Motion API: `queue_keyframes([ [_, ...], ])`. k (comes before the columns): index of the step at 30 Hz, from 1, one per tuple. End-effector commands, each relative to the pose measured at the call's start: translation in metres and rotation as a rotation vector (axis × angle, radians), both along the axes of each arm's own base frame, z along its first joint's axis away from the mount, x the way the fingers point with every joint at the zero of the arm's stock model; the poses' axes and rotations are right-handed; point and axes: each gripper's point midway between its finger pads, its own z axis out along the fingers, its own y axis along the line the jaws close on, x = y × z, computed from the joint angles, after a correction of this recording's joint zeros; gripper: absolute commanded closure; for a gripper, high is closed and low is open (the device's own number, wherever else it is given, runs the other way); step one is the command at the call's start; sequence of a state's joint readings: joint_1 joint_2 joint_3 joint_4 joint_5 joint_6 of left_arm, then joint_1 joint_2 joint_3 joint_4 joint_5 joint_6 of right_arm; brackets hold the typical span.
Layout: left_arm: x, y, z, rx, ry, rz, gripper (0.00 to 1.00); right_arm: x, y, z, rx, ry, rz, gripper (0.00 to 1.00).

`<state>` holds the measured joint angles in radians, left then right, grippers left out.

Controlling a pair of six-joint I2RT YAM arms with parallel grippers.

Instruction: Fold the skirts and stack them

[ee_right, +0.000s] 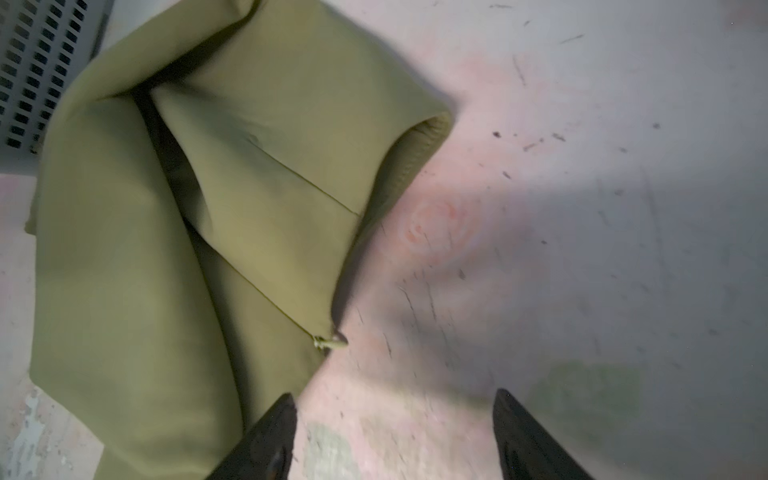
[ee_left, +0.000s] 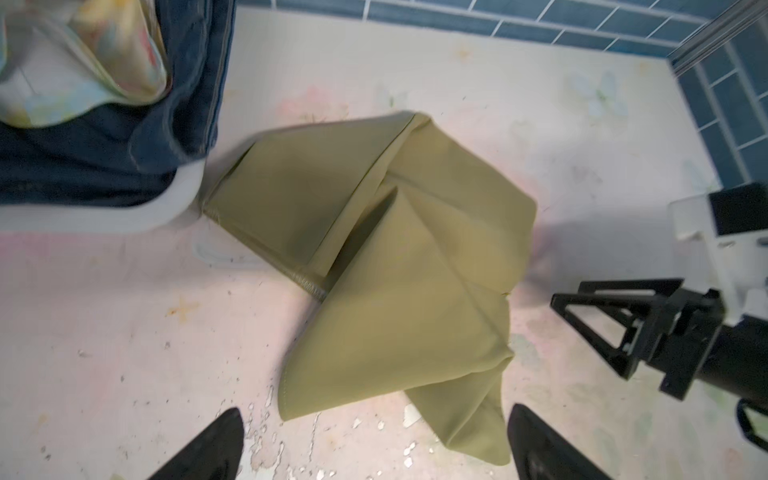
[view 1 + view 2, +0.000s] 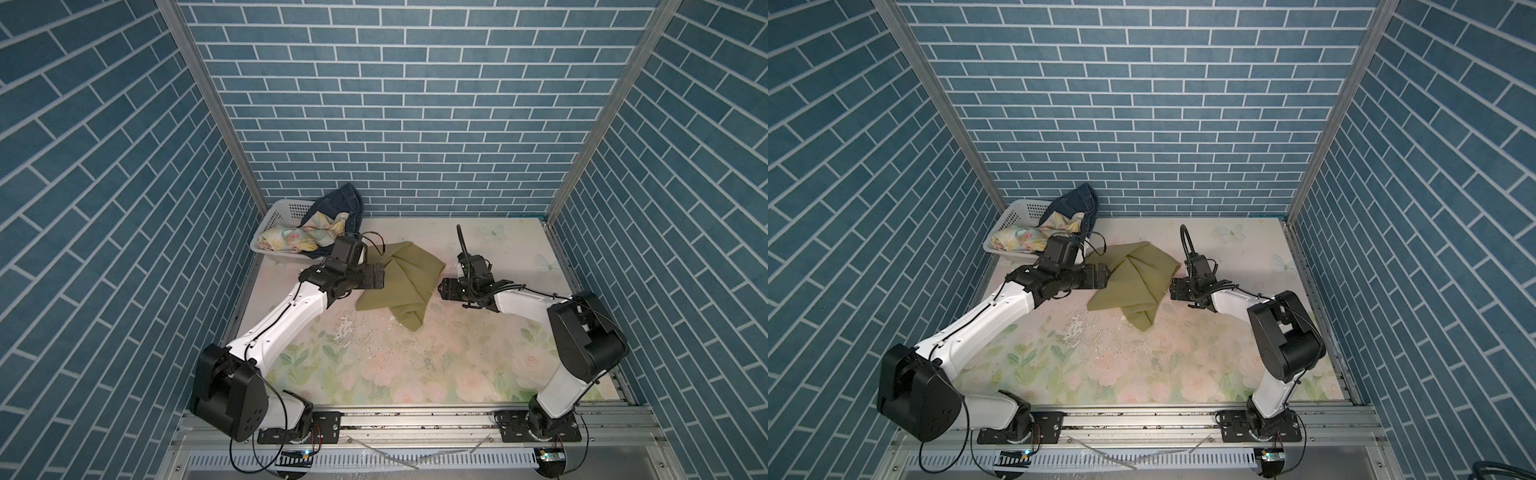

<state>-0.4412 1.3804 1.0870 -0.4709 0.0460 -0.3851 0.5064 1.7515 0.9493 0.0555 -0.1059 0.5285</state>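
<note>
The olive-green skirt lies crumpled on the floral table, loose and held by nothing. My left gripper hovers at its left edge, open, and in its wrist view the skirt sits just beyond the empty gripper. My right gripper is at the skirt's right edge, open, with only bare table inside it; one finger overlaps the cloth. The floral skirt and the denim skirt are heaped in the basket.
The white perforated basket stands at the back left corner, close behind the left wrist. Blue brick-patterned walls close the table on three sides. The table's surface shows peeling paint flecks near the skirt's front tip.
</note>
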Motion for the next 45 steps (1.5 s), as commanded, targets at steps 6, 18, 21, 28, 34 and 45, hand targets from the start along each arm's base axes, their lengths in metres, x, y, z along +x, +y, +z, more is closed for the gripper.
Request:
queue_keyframes([
  [6, -0.010, 0.004, -0.003, -0.011, -0.007, 0.006, 0.00, 0.066, 0.043, 0.019, 0.193, -0.127, -0.065, 0.27],
  [18, -0.016, 0.014, 0.000, 0.017, -0.019, 0.024, 0.00, 0.096, 0.031, 0.113, 0.100, -0.364, -0.069, 1.00],
  [21, -0.016, 0.012, -0.007, 0.017, -0.010, 0.018, 0.01, 0.076, 0.005, 0.141, 0.056, -0.398, -0.131, 1.00],
  [28, -0.020, -0.022, -0.020, 0.066, -0.021, -0.099, 0.03, 0.036, -0.039, 0.188, -0.044, -0.470, -0.243, 1.00],
  [34, -0.049, -0.087, -0.023, 0.063, -0.114, -0.349, 0.03, 0.029, -0.049, 0.194, -0.095, -0.434, -0.274, 1.00],
  [45, -0.115, -0.170, -0.051, 0.067, -0.199, -0.654, 0.03, -0.003, -0.128, 0.236, -0.194, -0.452, -0.416, 0.21],
])
